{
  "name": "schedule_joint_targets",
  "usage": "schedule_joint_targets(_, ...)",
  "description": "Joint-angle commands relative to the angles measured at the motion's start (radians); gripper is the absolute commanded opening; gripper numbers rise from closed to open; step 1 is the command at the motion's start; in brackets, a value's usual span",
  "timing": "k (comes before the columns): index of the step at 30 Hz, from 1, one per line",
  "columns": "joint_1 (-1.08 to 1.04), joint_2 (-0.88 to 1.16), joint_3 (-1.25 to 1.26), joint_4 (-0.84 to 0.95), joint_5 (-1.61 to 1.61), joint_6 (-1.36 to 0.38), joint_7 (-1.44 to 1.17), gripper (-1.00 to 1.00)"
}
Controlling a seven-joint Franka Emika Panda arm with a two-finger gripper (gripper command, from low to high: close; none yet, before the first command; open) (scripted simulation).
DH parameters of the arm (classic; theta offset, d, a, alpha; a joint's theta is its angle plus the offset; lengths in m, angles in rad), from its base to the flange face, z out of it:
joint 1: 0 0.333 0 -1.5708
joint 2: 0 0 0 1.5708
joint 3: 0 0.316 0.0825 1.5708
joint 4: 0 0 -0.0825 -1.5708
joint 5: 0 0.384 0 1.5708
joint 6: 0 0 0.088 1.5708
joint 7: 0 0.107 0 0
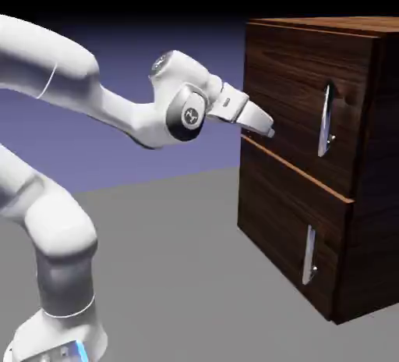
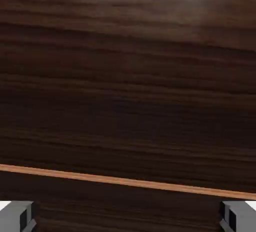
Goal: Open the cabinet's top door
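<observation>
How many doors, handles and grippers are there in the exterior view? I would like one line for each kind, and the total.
Doors: 2 (upper door, lower door)
Handles: 2 (upper handle, lower handle)
Grippers: 1 (gripper)
Total: 5

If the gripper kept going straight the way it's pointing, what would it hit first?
Most likely the dark wooden front of the cabinet, near the seam below the top door; exact spot and remaining gap are hard to judge.
</observation>
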Motion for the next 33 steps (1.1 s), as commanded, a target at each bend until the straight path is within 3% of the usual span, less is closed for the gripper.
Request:
schedule_joint_targets(1,0.014,-0.007,-0.017,0.007,-0.044,-0.002,0.031,0.0)
schedule_joint_targets(33,0.472,-0.231,-0.552,0.225,-1.435,-0.072,1.026,0.0)
